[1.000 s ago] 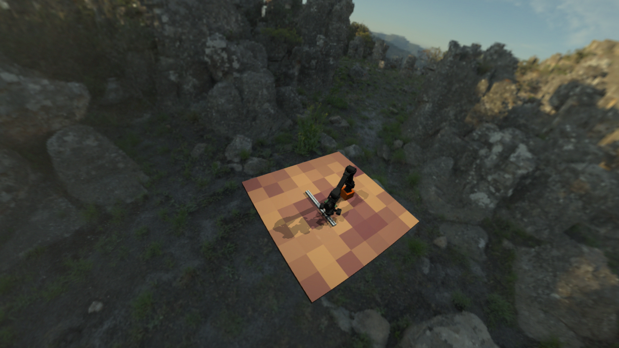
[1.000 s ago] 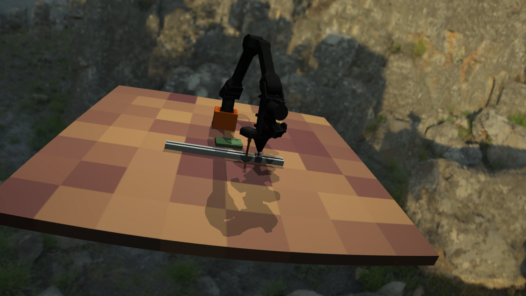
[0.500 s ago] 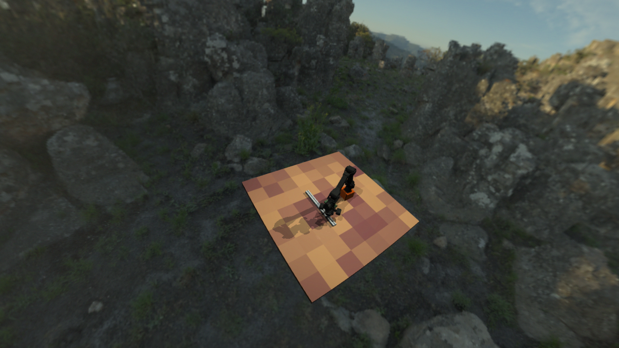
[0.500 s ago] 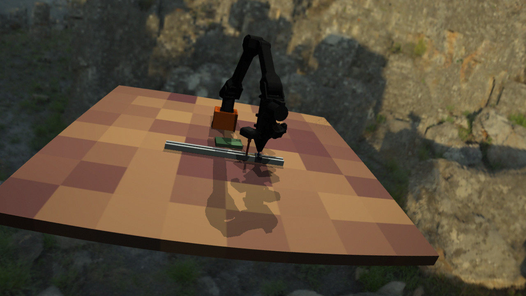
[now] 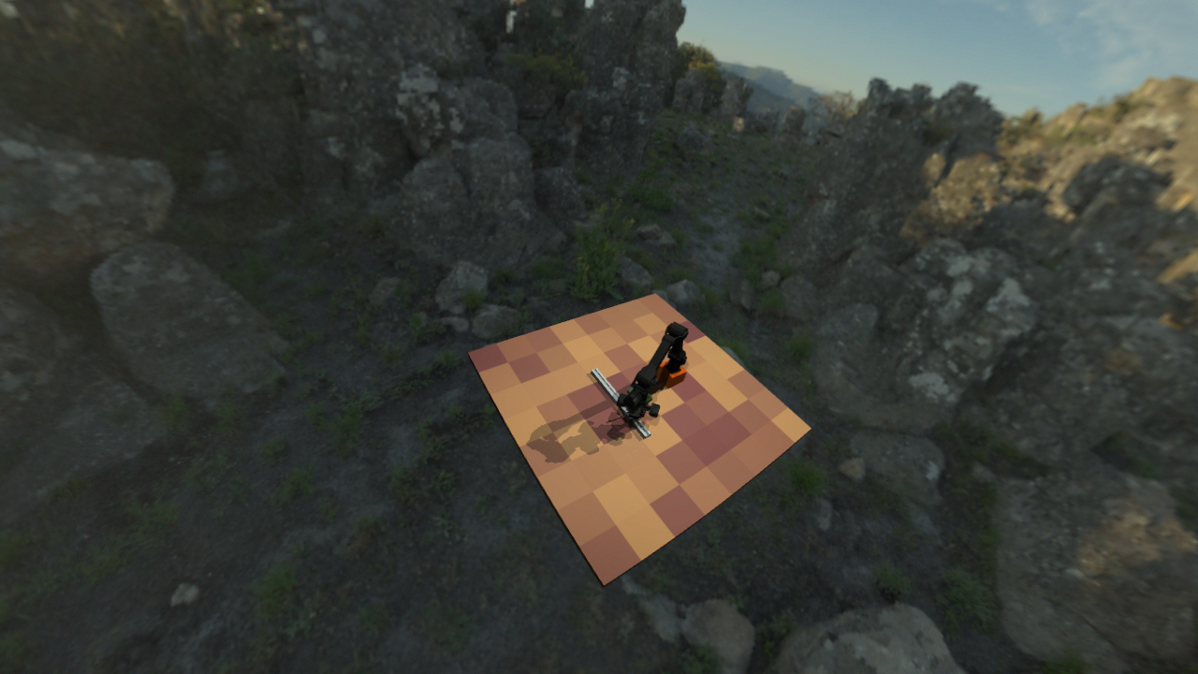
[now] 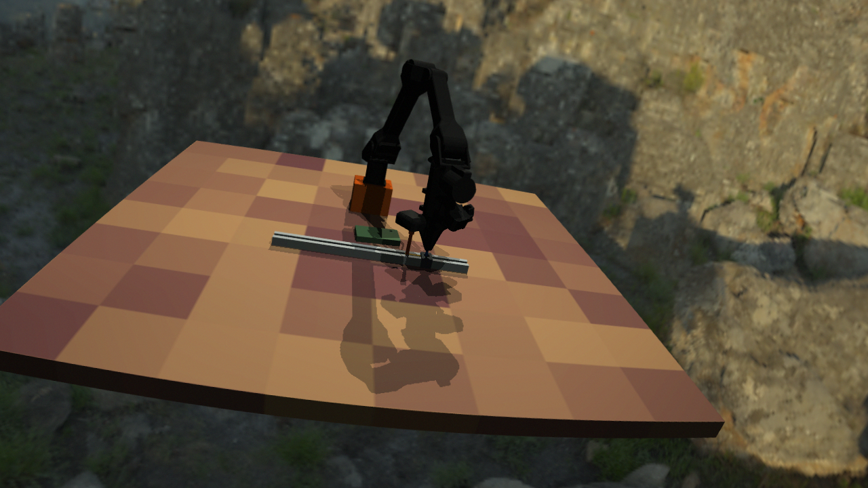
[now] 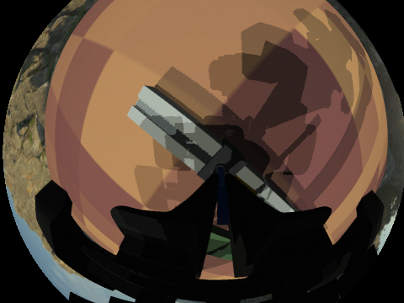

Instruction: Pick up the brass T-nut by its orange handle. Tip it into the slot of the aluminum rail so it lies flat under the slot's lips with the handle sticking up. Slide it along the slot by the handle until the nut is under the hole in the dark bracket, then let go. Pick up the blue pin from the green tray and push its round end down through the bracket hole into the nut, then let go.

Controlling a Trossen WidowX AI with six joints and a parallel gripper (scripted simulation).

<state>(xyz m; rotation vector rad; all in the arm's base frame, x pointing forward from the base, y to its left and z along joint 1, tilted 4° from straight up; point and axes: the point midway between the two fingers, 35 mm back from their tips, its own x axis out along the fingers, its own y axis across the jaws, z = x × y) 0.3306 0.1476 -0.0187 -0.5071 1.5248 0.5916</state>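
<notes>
1. The gripper (image 5: 624,414) (image 6: 428,249) (image 7: 221,178) points down over the dark bracket (image 6: 426,262) (image 7: 227,157), its fingers clamped on the blue pin (image 7: 221,202).
2. The pin's lower end is at the hole in the top of the bracket. How far it reaches into the hole, or whether it meets the nut, I cannot tell.
3. The bracket sits across the metal rail (image 5: 604,380) (image 6: 327,247) (image 7: 168,107), nearer one end than the other.
4. In the exterior view, the orange handle (image 6: 409,244) sticks up from the rail, just beside the bracket, with its top close to a dark part of the gripper.
5. The brass nut is too hidden to place exactly; the wrist view shows only a thin yellowish strip by the bracket's edge.
6. The green tray (image 6: 376,235) (image 7: 220,244) lies on the table (image 5: 621,503) (image 6: 206,339) (image 7: 122,21), between the rail and the arm's orange base (image 5: 675,378) (image 6: 371,194).
7. The black arm (image 5: 661,360) (image 6: 445,115) bends high above the table and comes down to the rail.
</notes>
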